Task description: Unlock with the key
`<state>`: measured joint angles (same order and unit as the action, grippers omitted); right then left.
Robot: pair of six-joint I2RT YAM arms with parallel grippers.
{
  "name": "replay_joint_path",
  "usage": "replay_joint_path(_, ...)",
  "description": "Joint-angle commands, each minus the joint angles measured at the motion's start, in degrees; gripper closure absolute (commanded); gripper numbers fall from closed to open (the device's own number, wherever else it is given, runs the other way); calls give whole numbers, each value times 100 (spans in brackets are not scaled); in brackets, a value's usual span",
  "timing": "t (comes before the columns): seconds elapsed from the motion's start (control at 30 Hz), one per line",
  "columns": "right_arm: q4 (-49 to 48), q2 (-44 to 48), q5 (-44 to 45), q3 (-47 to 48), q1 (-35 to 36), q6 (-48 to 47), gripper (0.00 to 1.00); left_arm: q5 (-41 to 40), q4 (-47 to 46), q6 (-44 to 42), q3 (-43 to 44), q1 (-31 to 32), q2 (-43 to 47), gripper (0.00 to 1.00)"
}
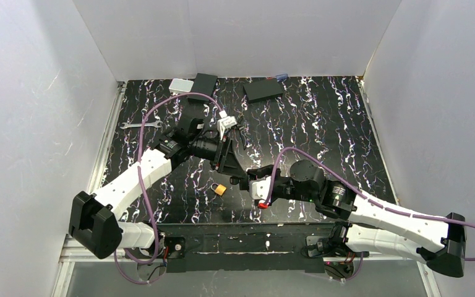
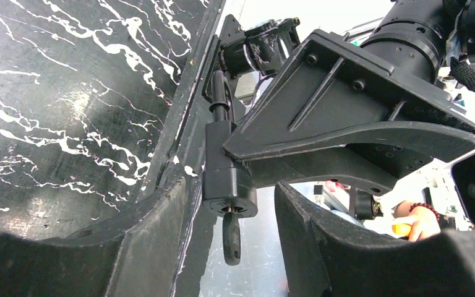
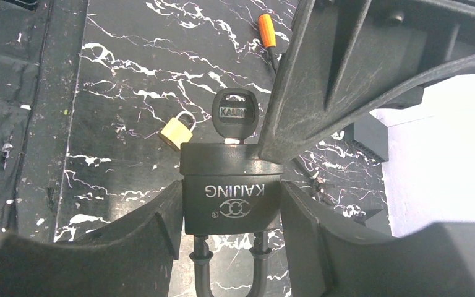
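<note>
Right wrist view, right tool (image 3: pixel 232 199) clamping padlock (image 3: pixel 232 170), left tool (image 2: pixel 230 190) half-open straddling key (image 3: pixel 235 114), left arm (image 1: pixel 141 177) meeting right arm (image 1: pixel 380 213)

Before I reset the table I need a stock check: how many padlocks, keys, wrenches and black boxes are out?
Padlocks: 2 (black padlock, brass padlock)
Keys: 1 (key, in the black padlock)
Wrenches: 1 (wrench)
Black boxes: 2 (left black box, right black box)
Total: 6
</note>
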<state>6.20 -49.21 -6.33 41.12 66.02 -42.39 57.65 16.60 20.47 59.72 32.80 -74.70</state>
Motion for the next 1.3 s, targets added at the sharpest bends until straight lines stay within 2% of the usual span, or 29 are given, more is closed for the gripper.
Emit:
replay_joint_path(0.0, -919, 8, 26, 227, 25, -130, 99, 270, -391, 164, -94, 122, -42, 48)
replay_joint_path(0.2, -1006, -74, 57, 288, 29, -187, 99, 370, -437, 191, -163, 272, -137, 54)
replay_joint_path(0.4, -1015, -84, 140, 360, 32, -243, 99, 378, -438, 177, -251, 293, -91, 65)
replay_joint_path(0.47, -1015, -93, 141, 370, 30, -249, 99, 402, -438, 177, -264, 297, -102, 73)
replay_joint_path(0.57, -1023, -108, 117, 370, 27, -238, 99, 452, -497, 238, -258, 298, -112, 100)
replay_joint_path(0.7, -1097, -121, 211, 392, 34, 21, 98, 329, -610, 317, -278, 293, -58, 100)
replay_joint_path(0.73, -1101, -111, 294, 415, 34, 239, 88, 202, -644, 310, -297, 286, 11, 100)
replay_joint_path(0.77, -1070, -77, 397, 455, 34, 644, 73, 88, -759, 346, -354, 288, 104, 100)
replay_joint_path(0.83, -983, 87, 537, 432, 34, 1206, 21, -12, -1078, 499, -516, 261, 296, 100)
replay_joint_path(0.87, -943, 206, 567, 364, 34, 1439, 4, -42, -1152, 528, -542, 236, 385, 100)
replay_joint_path(0.97, -552, 552, 602, 257, 34, 2029, 2, -214, -999, 305, -501, 202, 530, 100)
replay_joint_path(1.07, 130, 750, 982, 562, 33, 2500, 2, -360, -521, -198, -334, 192, 571, 100)
replay_joint_path(1.27, 949, 750, 877, 811, 27, 2760, 2, -575, -57, -734, -286, 192, 805, 100)
